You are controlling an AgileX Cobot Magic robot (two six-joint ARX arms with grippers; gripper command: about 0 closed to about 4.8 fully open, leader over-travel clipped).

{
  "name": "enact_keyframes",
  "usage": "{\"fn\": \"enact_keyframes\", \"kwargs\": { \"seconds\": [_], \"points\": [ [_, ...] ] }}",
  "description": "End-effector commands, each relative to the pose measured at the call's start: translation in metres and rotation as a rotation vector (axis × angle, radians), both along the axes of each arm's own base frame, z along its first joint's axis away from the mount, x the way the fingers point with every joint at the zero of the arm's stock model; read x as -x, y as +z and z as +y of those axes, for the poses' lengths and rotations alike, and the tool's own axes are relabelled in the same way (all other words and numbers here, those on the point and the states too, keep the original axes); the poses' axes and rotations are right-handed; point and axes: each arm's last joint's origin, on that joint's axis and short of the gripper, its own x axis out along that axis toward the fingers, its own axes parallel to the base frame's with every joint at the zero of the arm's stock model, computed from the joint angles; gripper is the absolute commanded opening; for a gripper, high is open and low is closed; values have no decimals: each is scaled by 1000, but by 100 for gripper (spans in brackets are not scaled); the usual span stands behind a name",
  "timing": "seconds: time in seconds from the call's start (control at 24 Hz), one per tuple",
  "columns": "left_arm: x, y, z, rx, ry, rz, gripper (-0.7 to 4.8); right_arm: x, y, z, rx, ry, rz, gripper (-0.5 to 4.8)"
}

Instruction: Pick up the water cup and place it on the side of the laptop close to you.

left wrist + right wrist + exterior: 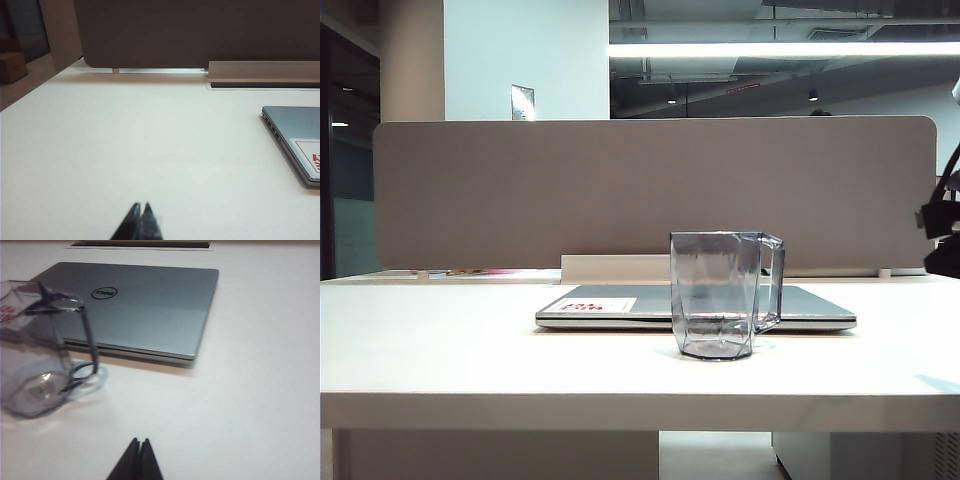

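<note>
Exterior view: we see the water cup [720,295] upright near the desk's [470,360] front edge, just before the closed laptop [620,305]. Its lid reads Dell; its sticker's red print is unreadable. Left gripper [139,207] and right gripper [139,442] hover, fingertips together, empty.

you had the laptop [800,306] lying closed and flat on the table [470,350], towards its far side, in front of the partition [520,190]. the water cup [720,295] stood upright on the table just before the laptop's near edge, a little right of its middle, handle to the right. the right gripper [139,450] hung shut over bare table near the cup's handle side. the left gripper [140,212] sat shut, well left of the laptop.
</note>
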Motion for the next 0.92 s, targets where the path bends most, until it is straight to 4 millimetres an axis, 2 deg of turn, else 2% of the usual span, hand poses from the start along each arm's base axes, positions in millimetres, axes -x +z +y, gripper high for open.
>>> {"fn": "enact_keyframes", "kwargs": {
  "seconds": [0.04, 0.12, 0.42, 0.92],
  "points": [
    [0, 2, 0, 0, 2, -10, -6, 0, 4, -11, -6, -69, -25, -8],
    [0, 2, 0, 0, 2, -10, -6, 2, 11, -25, -20, -157, -64, -8],
    [0, 2, 0, 0, 2, -10, -6, 10, 22, -42, -47, -263, -138, -8],
    [0, 2, 0, 0, 2, -10, -6, 35, 25, -54, -54, -296, -148, -8]
  ]
}}
